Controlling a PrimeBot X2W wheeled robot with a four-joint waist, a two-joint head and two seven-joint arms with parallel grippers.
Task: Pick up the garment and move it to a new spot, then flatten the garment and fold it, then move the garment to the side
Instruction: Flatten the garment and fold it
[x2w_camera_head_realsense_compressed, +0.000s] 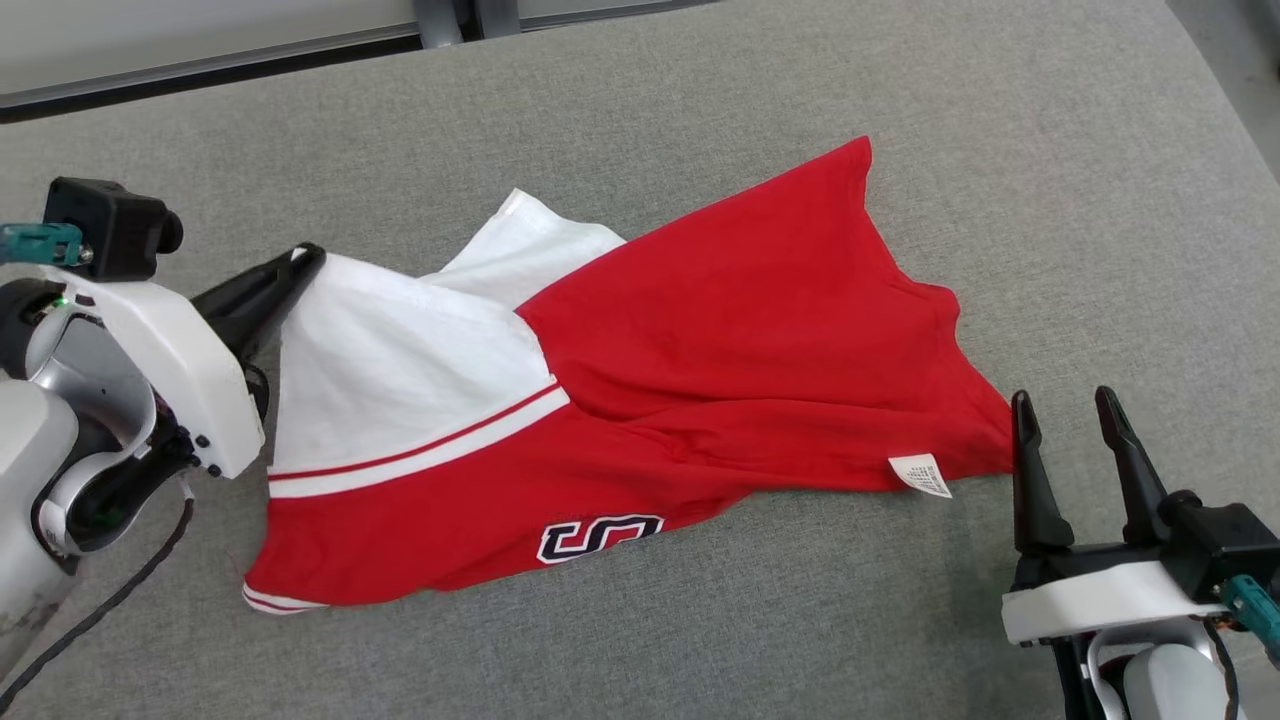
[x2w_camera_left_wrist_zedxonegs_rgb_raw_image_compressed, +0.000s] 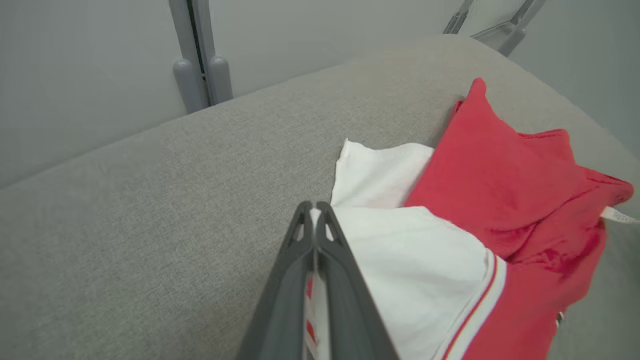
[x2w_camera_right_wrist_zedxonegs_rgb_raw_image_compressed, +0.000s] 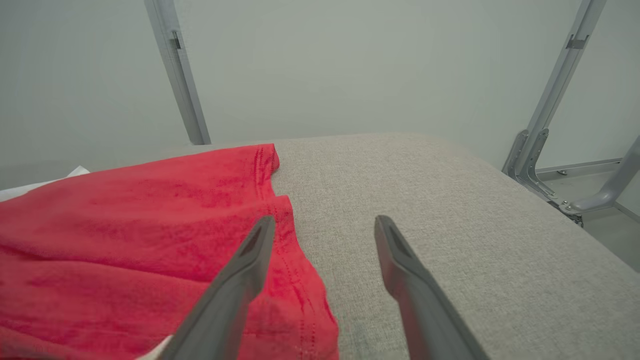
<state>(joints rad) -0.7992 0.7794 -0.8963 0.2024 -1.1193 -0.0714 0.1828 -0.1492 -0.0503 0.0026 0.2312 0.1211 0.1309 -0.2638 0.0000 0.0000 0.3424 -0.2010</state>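
The grey cloth-covered counter (x2w_camera_head_realsense_compressed: 700, 80) carries the garment (x2w_camera_head_realsense_compressed: 700, 330). Bare cover shows on every side of the garment, so it lies about in the middle and not near an edge. The garment is a red and white shirt, only half spread. Its white part is bunched and doubled over at the robot's left, and its red body runs to the right in a long wedge with folds in it. I judge this is the flattening step: one arm is at each end of the garment, so the cloth can be pulled straight between them.

The left jaws are pressed together on the garment's outer white corner. Between the two dark fingers (x2w_camera_left_wrist_zedxonegs_rgb_raw_image_compressed: 345, 300) a strip of white cloth with a red stripe is pinched.

The right jaws stand wide apart and hold nothing. They are at the garment's right red corner. One finger (x2w_camera_right_wrist_zedxonegs_rgb_raw_image_compressed: 235, 285) is over the red hem and the other over bare cover, so the hem edge runs between them. Whether a finger touches the cloth, I cannot tell.

The small white label (x2w_camera_head_realsense_compressed: 920, 475) hangs from the garment just beside these jaws.
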